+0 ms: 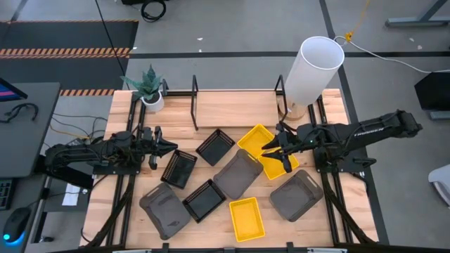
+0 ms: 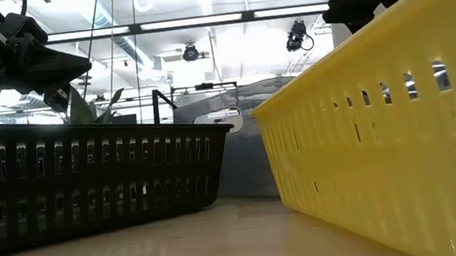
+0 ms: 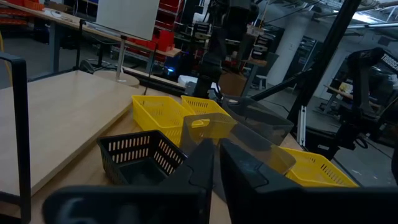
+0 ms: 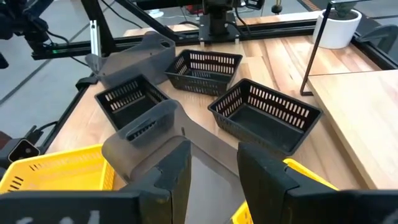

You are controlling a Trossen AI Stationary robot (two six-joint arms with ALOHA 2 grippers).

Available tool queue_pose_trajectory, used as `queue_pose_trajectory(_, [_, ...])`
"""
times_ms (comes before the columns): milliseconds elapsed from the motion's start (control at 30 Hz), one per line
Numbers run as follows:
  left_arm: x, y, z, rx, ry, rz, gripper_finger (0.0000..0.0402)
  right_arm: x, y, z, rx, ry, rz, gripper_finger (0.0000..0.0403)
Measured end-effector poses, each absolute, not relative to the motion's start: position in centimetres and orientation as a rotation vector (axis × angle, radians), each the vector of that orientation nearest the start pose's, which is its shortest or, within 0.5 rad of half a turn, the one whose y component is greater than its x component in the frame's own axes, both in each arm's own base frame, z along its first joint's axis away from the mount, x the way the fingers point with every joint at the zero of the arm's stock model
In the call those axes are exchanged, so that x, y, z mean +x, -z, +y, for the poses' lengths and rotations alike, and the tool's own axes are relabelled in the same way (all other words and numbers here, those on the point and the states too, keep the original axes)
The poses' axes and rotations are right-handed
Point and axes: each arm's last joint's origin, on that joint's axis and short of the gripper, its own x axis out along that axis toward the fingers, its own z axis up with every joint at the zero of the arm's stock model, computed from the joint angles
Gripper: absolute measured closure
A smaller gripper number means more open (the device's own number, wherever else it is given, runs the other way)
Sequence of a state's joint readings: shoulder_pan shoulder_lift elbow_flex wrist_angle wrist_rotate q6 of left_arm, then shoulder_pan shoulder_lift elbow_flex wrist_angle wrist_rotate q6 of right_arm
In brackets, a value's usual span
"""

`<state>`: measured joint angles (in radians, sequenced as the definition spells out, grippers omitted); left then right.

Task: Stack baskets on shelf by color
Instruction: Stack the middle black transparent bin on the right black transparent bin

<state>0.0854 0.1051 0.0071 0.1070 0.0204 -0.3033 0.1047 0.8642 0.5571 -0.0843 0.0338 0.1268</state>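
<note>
Nine baskets lie on the tabletop: three black slatted ones [image 1: 215, 146] [image 1: 179, 169] [image 1: 204, 200], three grey ones [image 1: 238, 173] [image 1: 164, 209] [image 1: 296, 195] and three yellow ones [image 1: 255, 138] [image 1: 281, 165] [image 1: 247, 218]. The shelf [image 1: 232, 109], a light board between black uprights, runs along the far side. My right gripper [image 1: 269, 149] [image 4: 214, 152] hovers open over the two far yellow baskets, pointing toward the middle grey basket [image 4: 155, 134], and holds nothing. My left gripper [image 1: 172, 146] [image 3: 216, 152] waits shut at the left, above a black basket [image 3: 140, 158].
A tall white cylinder lamp [image 1: 313, 70] stands at the shelf's right end and a potted plant [image 1: 150, 88] at its left end. Black rails [image 1: 330, 190] run along both table sides. In the low view a black basket [image 2: 88, 183] and a yellow one [image 2: 383, 127] stand close by.
</note>
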Motion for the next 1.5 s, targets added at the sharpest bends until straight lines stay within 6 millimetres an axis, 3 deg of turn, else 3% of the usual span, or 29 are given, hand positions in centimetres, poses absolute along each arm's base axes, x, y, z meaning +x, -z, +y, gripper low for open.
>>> queue_pose_trajectory(1500, [10.35,-16.77,0.83,-0.303,-0.063,-0.019,0.0368,18.81,-25.05,2.38,0.096,-0.071,0.396,0.0267])
